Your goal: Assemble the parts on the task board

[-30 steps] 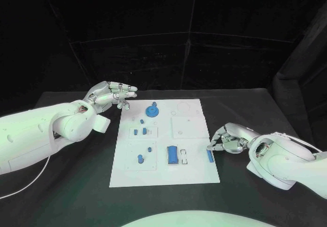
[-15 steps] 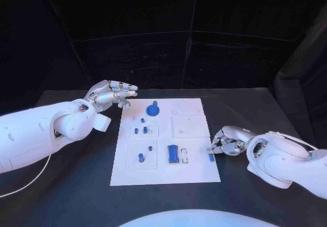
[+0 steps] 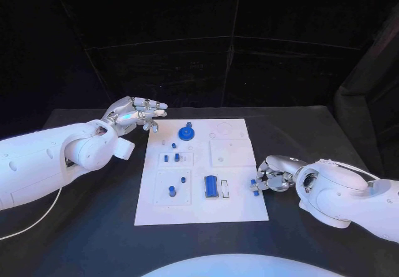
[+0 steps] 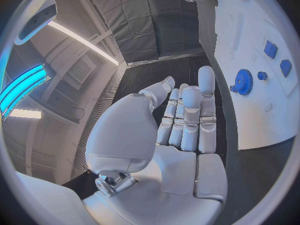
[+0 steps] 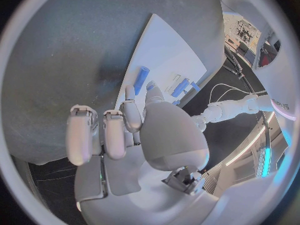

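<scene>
Since the earlier frame, right hand (image 3: 275,176) has shifted a little toward the white board (image 3: 202,211) and reaches for a small blue part (image 3: 255,186) at its right edge; fingers partly hide the part. Left hand (image 3: 137,115) hovers open, empty, beside the board's far left corner.

The task board (image 3: 237,208) lies on the table (image 3: 83,242) between the two hands. The left hand (image 3: 133,115) hovers just beyond the board's far left corner, off the plate. Nearest that hand, on the far part of the board, sits the gear-shaped part (image 3: 186,135); two small parts (image 3: 171,157) stand side by side nearer the robot from it. The right hand (image 3: 274,174) rests at the board's right edge, its fingertips (image 3: 264,183) at a slim bar part (image 3: 255,187) lying on the board's edge. Just inboard of that hand lies the rectangular block (image 3: 211,187), and farther inboard a small peg (image 3: 172,191).
</scene>
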You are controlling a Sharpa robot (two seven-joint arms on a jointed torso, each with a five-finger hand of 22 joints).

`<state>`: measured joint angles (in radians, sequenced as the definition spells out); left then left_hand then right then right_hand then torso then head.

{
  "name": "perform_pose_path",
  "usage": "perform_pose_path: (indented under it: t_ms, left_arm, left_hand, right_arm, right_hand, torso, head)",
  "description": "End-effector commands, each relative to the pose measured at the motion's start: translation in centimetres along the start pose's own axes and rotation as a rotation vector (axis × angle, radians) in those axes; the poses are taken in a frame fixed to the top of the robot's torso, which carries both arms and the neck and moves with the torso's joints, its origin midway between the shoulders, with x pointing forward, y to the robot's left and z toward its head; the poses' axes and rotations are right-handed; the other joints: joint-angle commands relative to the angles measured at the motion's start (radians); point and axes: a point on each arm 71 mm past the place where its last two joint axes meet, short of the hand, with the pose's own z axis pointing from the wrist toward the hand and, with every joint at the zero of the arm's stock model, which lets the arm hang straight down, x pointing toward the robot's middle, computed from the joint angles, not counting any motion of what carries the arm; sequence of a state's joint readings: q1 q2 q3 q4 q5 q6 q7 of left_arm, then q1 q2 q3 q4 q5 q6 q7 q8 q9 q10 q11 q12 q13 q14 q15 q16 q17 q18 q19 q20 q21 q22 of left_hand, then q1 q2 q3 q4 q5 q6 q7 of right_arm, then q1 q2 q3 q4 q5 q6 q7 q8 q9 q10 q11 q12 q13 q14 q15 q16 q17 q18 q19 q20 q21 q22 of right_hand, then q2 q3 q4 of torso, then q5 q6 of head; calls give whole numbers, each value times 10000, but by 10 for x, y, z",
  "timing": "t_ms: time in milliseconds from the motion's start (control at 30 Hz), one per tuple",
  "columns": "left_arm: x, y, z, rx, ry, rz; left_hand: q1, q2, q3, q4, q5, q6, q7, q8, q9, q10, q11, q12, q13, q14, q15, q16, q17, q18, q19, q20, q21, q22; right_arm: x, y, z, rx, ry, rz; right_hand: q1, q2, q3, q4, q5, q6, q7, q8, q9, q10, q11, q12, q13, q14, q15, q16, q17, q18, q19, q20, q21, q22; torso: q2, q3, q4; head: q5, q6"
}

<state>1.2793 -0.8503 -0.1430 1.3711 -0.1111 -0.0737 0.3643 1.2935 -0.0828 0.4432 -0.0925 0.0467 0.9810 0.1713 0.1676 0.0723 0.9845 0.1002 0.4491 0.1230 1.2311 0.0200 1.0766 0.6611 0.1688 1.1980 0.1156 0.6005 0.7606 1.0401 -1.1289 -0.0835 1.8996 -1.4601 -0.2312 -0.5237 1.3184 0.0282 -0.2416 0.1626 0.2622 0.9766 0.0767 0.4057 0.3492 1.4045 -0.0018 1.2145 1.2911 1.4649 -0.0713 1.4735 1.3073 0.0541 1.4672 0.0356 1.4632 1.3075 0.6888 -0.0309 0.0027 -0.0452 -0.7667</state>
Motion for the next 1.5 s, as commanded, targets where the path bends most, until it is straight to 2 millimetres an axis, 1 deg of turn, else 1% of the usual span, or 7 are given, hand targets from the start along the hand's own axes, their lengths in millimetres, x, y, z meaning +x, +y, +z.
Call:
perform_pose_path:
  t_ms: [33,233,667,767,933,1133,1500]
  left_arm:
    - [0,-2,0,135,69,-57]
    - [0,-2,0,127,75,-60]
    - [0,-1,-1,107,87,-69]
    - [-1,-1,-1,103,76,-66]
    - [-1,-1,-2,101,75,-67]
    - [-1,-1,-1,99,76,-66]
    - [0,-1,-1,108,90,-69]
  left_hand:
    - [41,88,-47,7,56,-60,41,69,-13,-63,29,44,13,-55,-12,-33,-11,140,1,20,-58,-16]
    - [41,88,-47,7,56,-60,41,69,-13,-63,29,44,13,-55,-12,-33,-11,140,1,20,-58,-16]
    - [41,88,-47,7,56,-60,41,69,-13,-63,29,44,13,-55,-12,-33,-11,140,1,20,-58,-16]
    - [41,88,-47,7,56,-60,41,69,-13,-63,29,44,13,-55,-12,-33,-11,140,1,20,-58,-16]
    - [41,88,-47,7,56,-60,41,69,-13,-63,29,44,13,-55,-12,-33,-11,140,1,20,-58,-16]
    - [41,88,-47,7,56,-60,41,69,-13,-63,29,44,13,-55,-12,-33,-11,140,1,20,-58,-16]
    - [41,88,-47,7,56,-60,41,69,-13,-63,29,44,13,-55,-12,-33,-11,140,1,20,-58,-16]
  right_arm:
    - [1,3,2,-55,0,-586]
    - [1,7,6,-94,-152,-1409]
    - [8,20,12,-140,-240,-2426]
    - [8,21,12,-151,-255,-2449]
    - [7,25,9,-227,-395,-2056]
    - [7,25,5,-214,-452,-923]
    - [3,32,-5,-428,-773,1790]
  right_hand:
    - [343,40,68,-188,4,87,-27,-69,22,92,-26,80,87,739,-11,67,990,-171,360,-1,59,1065]
    - [1092,219,403,-689,-592,91,-30,-158,30,97,-41,169,192,746,-28,96,1047,-186,381,-24,99,1131]
    - [1389,294,629,-978,-679,-9,52,-369,-36,32,18,112,184,749,19,115,1091,-197,393,7,124,1178]
    - [1358,310,688,-1000,-365,-64,94,-485,-81,-5,54,68,166,747,50,111,1088,-194,384,33,115,1167]
    - [1335,346,958,-1033,983,49,81,-675,-162,-11,40,82,205,745,48,106,1090,-189,378,49,109,1162]
    - [1316,442,1396,-1009,1497,136,54,-817,-221,11,13,106,240,755,26,130,1137,-196,396,26,132,1197]
    - [534,-41,1684,-516,1953,256,72,-1071,-338,114,36,202,323,779,43,186,1237,-207,425,43,166,1250]
  torso:
    - [5,-2,6]
    - [6,0,7]
    - [-4,-1,5]
    - [-8,-3,-1]
    - [0,5,-3]
    - [-6,5,2]
    - [-2,-2,13]
  head:
    - [0,-12]
    - [8,-31]
    - [19,-44]
    - [20,-45]
    - [27,-53]
    - [25,-44]
    - [45,-50]
